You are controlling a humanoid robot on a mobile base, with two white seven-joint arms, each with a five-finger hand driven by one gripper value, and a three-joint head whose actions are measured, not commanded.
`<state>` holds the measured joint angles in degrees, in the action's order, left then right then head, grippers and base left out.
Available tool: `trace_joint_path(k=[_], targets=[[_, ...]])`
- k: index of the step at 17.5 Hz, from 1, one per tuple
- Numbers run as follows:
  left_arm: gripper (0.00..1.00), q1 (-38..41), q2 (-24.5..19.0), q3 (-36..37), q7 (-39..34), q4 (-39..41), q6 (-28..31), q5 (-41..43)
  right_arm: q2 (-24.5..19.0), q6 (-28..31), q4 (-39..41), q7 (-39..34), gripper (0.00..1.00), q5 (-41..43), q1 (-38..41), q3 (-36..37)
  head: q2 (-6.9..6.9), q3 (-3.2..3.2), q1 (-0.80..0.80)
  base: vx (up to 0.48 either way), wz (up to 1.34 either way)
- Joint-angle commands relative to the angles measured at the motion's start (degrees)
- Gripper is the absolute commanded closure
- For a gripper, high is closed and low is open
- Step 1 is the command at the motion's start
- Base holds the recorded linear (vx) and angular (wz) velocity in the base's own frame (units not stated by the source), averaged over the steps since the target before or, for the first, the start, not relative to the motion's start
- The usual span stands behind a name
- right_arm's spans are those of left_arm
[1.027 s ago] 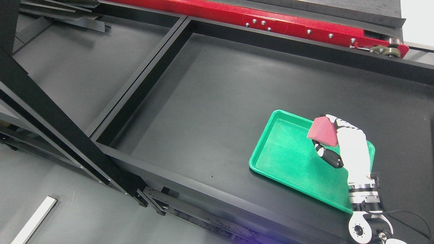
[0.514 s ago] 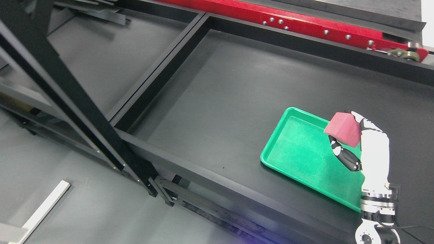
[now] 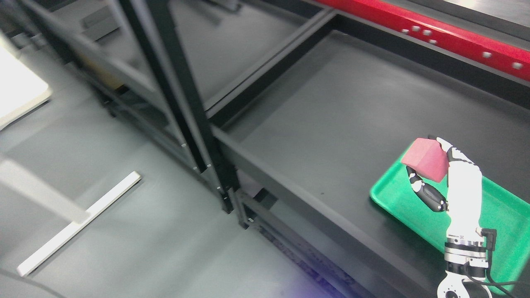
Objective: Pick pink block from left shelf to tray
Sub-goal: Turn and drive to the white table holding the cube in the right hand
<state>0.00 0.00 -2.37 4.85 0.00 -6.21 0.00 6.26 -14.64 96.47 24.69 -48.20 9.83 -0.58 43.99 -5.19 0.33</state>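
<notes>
Pink block (image 3: 426,164) sits clamped in the right hand (image 3: 445,178) above the green tray (image 3: 397,198).

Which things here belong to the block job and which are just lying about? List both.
Job:
pink block, gripped in the right hand
green tray, under the block
black shelf bearing the tray

Lying about:
white table's foot on the floor
red beam behind the shelf
</notes>
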Motion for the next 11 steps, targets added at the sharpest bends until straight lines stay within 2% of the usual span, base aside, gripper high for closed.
trace_joint_path(k=[1, 11], targets=[[0.00, -1.32, -1.00, 0.00, -0.02, 1.00, -0.03, 0.09, -0.10, -0.04, 1.27, -0.35, 0.96, 0.56, 0.36, 2.16, 0.00, 0.00, 0.00, -0.101, 0.75], [0.00, -1.32, -1.00, 0.00, -0.02, 1.00, -0.03, 0.09, -0.10, -0.13, 1.18, -0.35, 0.95, 0.56, 0.28, 1.99, 0.01, 0.00, 0.00, -0.135, 0.80]])
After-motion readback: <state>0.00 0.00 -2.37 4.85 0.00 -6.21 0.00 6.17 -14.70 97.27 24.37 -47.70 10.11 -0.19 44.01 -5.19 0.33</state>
